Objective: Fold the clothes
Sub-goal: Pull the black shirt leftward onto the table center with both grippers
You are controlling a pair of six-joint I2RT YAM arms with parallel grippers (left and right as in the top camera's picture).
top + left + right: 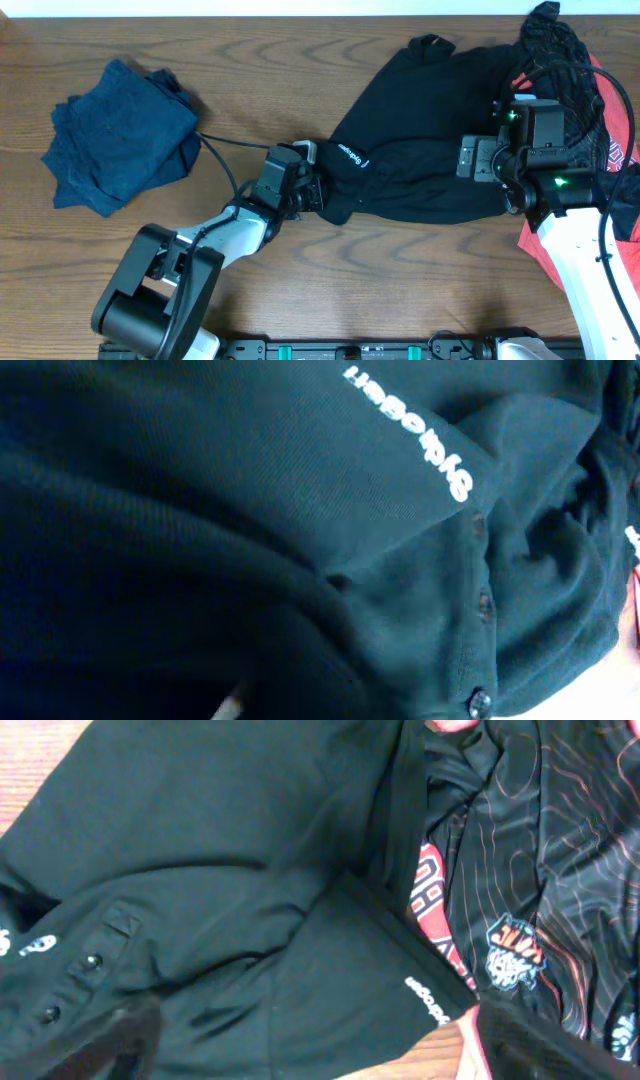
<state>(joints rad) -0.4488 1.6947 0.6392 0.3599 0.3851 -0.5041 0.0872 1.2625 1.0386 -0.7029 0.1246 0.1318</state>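
A black polo shirt (pixel 420 150) with white lettering lies spread across the middle and right of the table. My left gripper (pixel 312 192) is at the shirt's bunched lower-left edge, its fingers buried in the cloth. In the left wrist view the shirt (pixel 300 510) fills the frame, with its button placket (pixel 482 600) at the right, and the jaws are hidden. My right gripper (pixel 487 160) is over the shirt's right part. In the right wrist view it (pixel 310 1060) is open above the shirt (pixel 220 850) and holds nothing.
A folded blue garment (pixel 120 135) lies at the far left. A red and black patterned garment (pixel 590 90) is heaped at the right edge, partly under my right arm, and shows in the right wrist view (pixel 540 870). Bare wooden table (pixel 260 60) shows between them.
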